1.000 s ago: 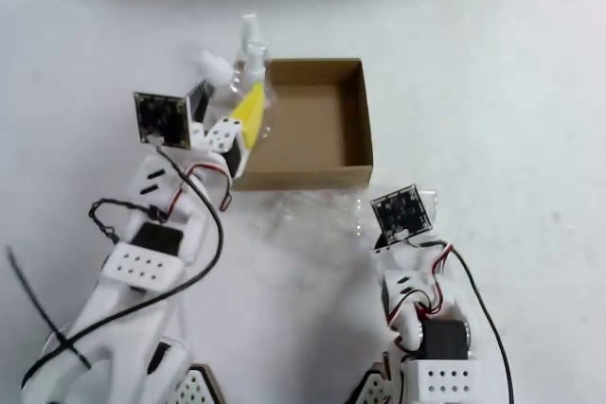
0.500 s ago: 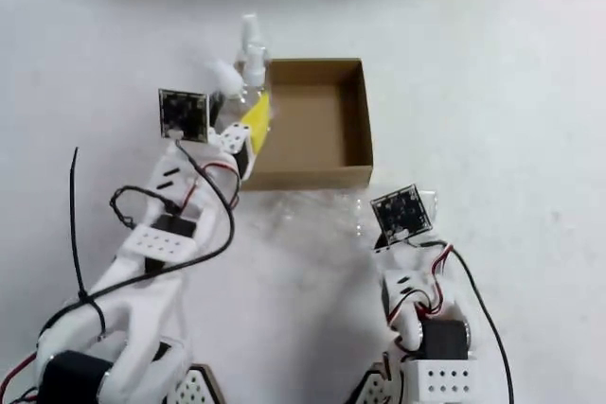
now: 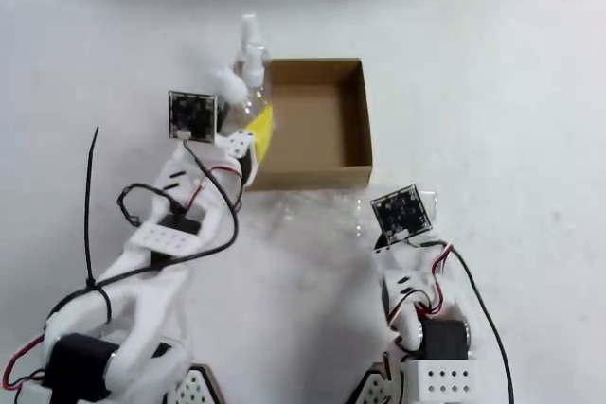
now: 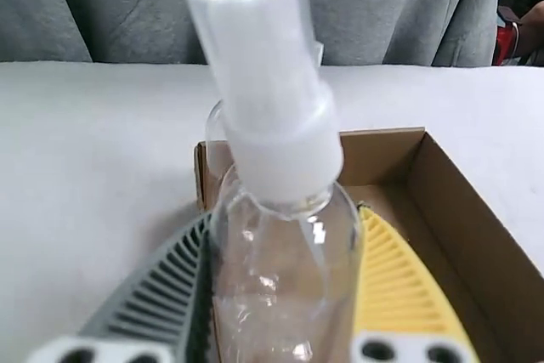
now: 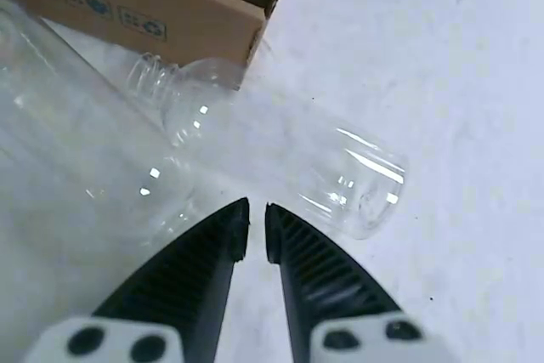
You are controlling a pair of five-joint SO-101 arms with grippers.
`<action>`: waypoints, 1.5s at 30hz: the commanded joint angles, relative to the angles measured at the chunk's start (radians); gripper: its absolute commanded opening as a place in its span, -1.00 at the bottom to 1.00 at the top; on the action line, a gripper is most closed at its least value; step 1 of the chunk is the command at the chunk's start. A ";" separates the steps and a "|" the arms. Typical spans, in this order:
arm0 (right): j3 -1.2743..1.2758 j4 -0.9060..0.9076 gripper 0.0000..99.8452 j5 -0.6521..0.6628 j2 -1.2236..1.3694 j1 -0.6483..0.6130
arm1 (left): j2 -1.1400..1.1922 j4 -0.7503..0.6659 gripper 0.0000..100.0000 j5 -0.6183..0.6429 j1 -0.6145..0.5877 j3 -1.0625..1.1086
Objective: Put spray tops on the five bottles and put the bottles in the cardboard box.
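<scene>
Gripping clear bottle (image 4: 280,282) by body: left gripper (image 4: 283,218), grey and yellow fingers (image 4: 161,303) clamped either side. Bottle upright, white spray top (image 4: 263,82) fitted, at left wall of cardboard box (image 3: 358,111), near box's far-left corner. Box mid-tabletop, toward far edge. Right gripper (image 5: 256,231): jaws almost together, nothing between, near box's front wall. Uncapped bottle (image 5: 280,159) lying just beyond it, threaded neck toward box; second uncapped bottle (image 5: 76,125) alongside. Small printed marks (image 5: 140,21) on box front wall, too small to read.

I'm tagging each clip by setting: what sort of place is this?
Probably a tabletop robot workstation in an ordinary room, not a factory: a white table holding a cardboard box and clear bottles, with grey upholstered cushions right behind it.
</scene>
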 commanded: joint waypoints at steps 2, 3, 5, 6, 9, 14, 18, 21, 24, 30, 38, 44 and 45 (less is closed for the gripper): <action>0.009 0.007 -0.97 0.011 -0.004 0.010 | 0.022 -0.035 -0.96 -0.008 -0.008 -0.015; 0.009 0.007 -0.97 0.012 -0.004 0.010 | 0.030 -0.049 -0.96 -0.008 -0.008 -0.015; 0.009 0.007 -0.97 0.012 -0.004 0.010 | 0.045 -0.089 -0.96 -0.008 -0.008 -0.009; 0.009 0.007 -0.97 0.012 -0.004 0.010 | 0.054 -0.104 -0.96 -0.008 -0.010 -0.009; 0.009 0.007 -0.97 0.012 -0.004 0.010 | 0.091 -0.132 -0.96 -0.011 -0.010 -0.009; 0.009 0.007 -0.97 0.012 -0.004 0.010 | 0.151 -0.181 -0.96 -0.012 -0.007 -0.009; 0.009 0.007 -0.97 0.012 -0.004 0.010 | 0.189 -0.227 -0.96 -0.014 -0.007 -0.009; 0.009 0.007 -0.97 0.012 -0.004 0.010 | 0.211 -0.238 -0.96 -0.014 -0.007 -0.009; 0.009 0.007 -0.97 0.012 -0.004 0.010 | 0.217 -0.238 -0.96 -0.014 -0.007 -0.008; 0.009 0.007 -0.97 0.012 -0.004 0.012 | 0.217 -0.235 -0.96 -0.014 -0.005 0.011; 0.009 0.008 -0.97 0.012 -0.004 0.012 | 0.216 -0.235 -0.95 -0.015 0.018 0.031; 0.009 0.008 -0.97 0.012 -0.004 0.022 | 0.217 -0.230 -0.58 -0.015 0.012 0.044; 0.009 0.008 -0.97 0.012 -0.004 0.022 | 0.217 -0.232 -0.51 -0.015 0.012 0.051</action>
